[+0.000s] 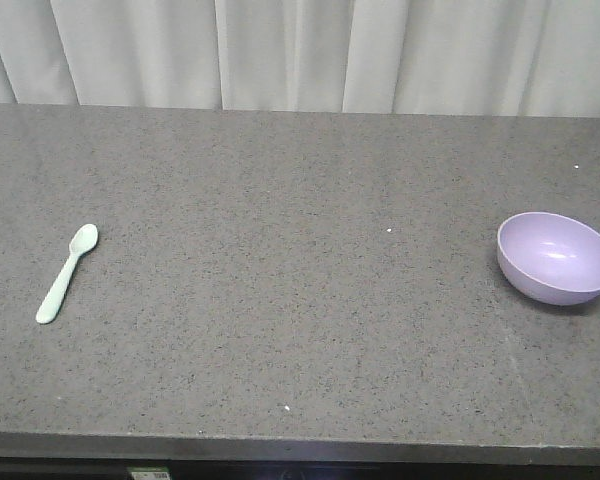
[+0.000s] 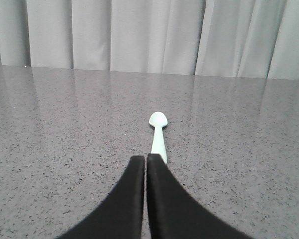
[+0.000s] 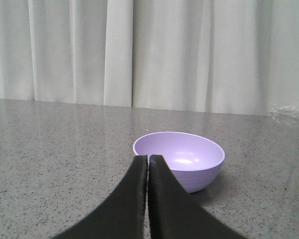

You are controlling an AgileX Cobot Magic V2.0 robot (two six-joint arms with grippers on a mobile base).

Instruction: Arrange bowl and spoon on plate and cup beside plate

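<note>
A pale mint-green spoon (image 1: 68,272) lies on the grey table at the left, scoop pointing away. In the left wrist view the spoon (image 2: 158,134) lies just beyond my left gripper (image 2: 146,157), which is shut with nothing in it. A lavender bowl (image 1: 557,257) sits upright at the table's right edge. The right wrist view shows the bowl (image 3: 182,159) straight ahead of my right gripper (image 3: 148,158), also shut and empty. Neither gripper appears in the front view. The plate and the cup are out of view.
The speckled grey table (image 1: 300,300) runs across the whole front view, with its front edge at the bottom. Pale curtains (image 1: 300,50) hang behind it. A bit of clear plastic film (image 3: 289,113) lies at the far right of the table.
</note>
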